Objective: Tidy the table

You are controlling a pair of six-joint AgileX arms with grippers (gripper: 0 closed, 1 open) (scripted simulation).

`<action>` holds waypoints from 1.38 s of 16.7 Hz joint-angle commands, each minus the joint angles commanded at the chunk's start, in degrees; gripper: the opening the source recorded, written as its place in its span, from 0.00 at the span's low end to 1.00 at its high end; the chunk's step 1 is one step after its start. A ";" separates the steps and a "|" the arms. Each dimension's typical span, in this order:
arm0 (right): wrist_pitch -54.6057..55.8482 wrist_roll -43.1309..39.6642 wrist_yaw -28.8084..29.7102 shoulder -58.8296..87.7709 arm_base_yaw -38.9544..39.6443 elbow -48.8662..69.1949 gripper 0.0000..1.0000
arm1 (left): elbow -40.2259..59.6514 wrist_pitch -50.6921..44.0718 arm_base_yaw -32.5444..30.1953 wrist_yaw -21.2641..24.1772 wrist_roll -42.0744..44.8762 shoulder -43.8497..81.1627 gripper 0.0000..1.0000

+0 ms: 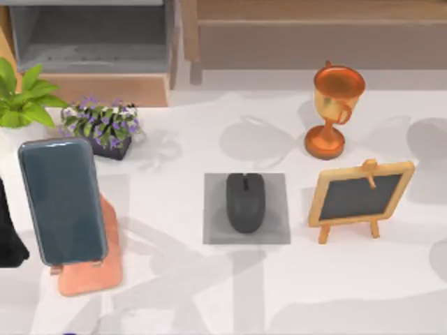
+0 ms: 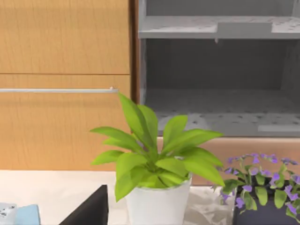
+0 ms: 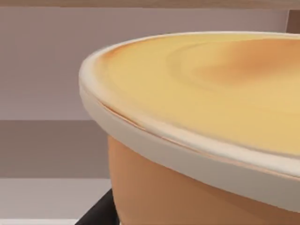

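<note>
The white marbled table [image 1: 391, 279] carries a dark phone [image 1: 61, 201] leaning on an orange stand [image 1: 94, 273] at the left. A black mouse [image 1: 245, 202] lies on a small grey mat [image 1: 276, 183] in the middle. At the right are a copper trophy [image 1: 334, 105] and a small wood-framed chalkboard [image 1: 362, 197]. My left arm [image 1: 8, 234] is a dark shape at the table's left edge, and a dark part of its gripper [image 2: 89, 211] sits near a green plant in a white pot [image 2: 157, 204]. In the right wrist view an orange tub with a cream lid [image 3: 187, 140] looms very close above a dark part of my right gripper [image 3: 98, 213].
A purple-flowered plant [image 1: 105, 125] stands at the back left beside the green plant [image 1: 24, 98]. Behind them is a wooden cabinet with an open grey compartment [image 1: 91, 35]. More wooden furniture [image 1: 314, 35] runs along the back right. Bare tabletop lies along the front.
</note>
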 joint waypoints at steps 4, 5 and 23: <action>0.00 0.00 0.00 0.00 0.00 0.00 0.47 | 0.00 0.00 0.00 0.00 0.00 0.00 1.00; 0.00 0.00 0.00 0.00 0.00 0.00 0.40 | 0.00 0.00 0.00 0.00 0.00 0.00 1.00; -1.80 0.09 -0.01 -2.20 -0.11 -0.35 0.00 | 0.00 0.00 0.00 0.00 0.00 0.00 1.00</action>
